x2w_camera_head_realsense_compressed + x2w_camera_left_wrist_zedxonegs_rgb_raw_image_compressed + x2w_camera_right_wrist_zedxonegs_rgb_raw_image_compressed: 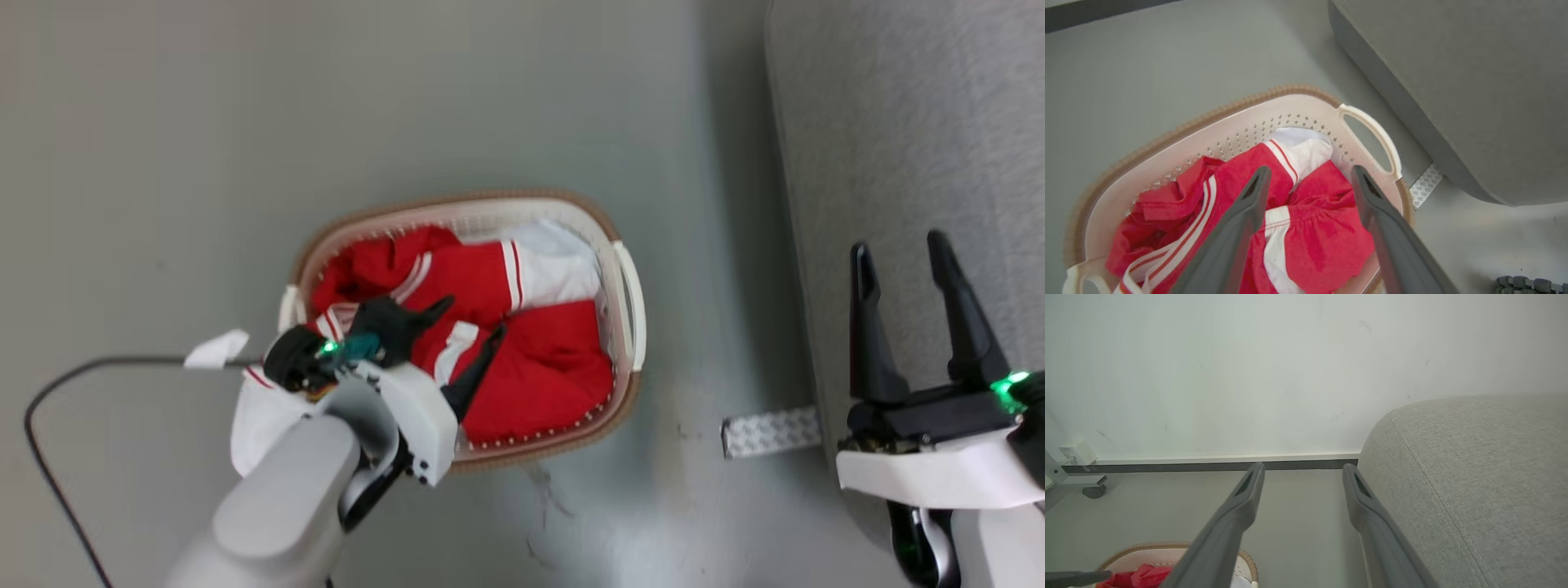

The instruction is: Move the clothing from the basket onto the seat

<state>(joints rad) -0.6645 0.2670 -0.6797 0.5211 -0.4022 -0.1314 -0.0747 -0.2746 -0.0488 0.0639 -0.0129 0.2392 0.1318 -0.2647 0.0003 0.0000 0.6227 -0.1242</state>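
Red soft garments [555, 367] fill oval cream perforated basket [629, 302], frame centre; left gripper [472, 318] splayed over them, empty. Right gripper [896, 245] splayed, empty, lower right.

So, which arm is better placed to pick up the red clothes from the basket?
Left. The left pincer is open over the clothes in the basket; the right pincer, also open, is off by the sofa.

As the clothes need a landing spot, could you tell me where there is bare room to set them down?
The seat is bare beside the right hand. So is the floor between basket and seat, apart from a patterned strip. The basket is crowded: clothing fills it, the open left hand above.
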